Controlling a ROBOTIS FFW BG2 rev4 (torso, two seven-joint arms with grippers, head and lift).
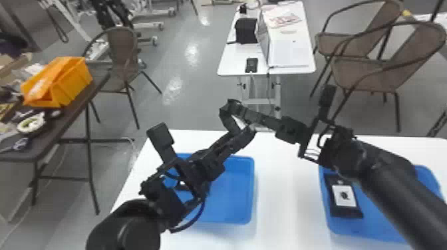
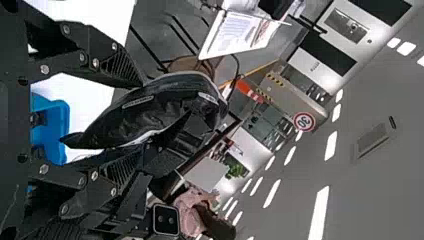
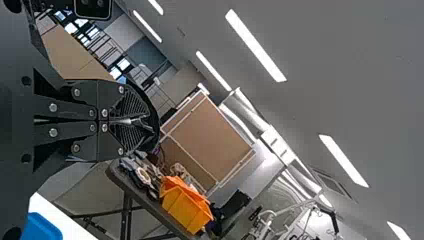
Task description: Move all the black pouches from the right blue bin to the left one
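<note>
Right tool (image 3: 143, 120) closed, pinching glossy black fabric pouch (image 2: 165, 107); I'm presenting it above tabletop (image 1: 286, 199), probably for handover. Left tool (image 2: 144, 116) open, straddling pouch, near left blue plastic bin (image 1: 241, 199). White-labelled black pouch (image 1: 346, 212) lying in right blue plastic bin (image 1: 372, 229), awaiting its turn.

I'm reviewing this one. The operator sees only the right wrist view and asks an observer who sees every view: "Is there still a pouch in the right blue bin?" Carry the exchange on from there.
Observer: Yes. The head view shows a labelled pouch in the right blue bin.
Operator: What does the left claw have between its fingers?
Observer: A black pouch. In the left wrist view the fingers stand apart, one on either side of it.
Operator: And where is that claw over the table?
Observer: In the head view its tips show near the far edge of the white table.
</note>
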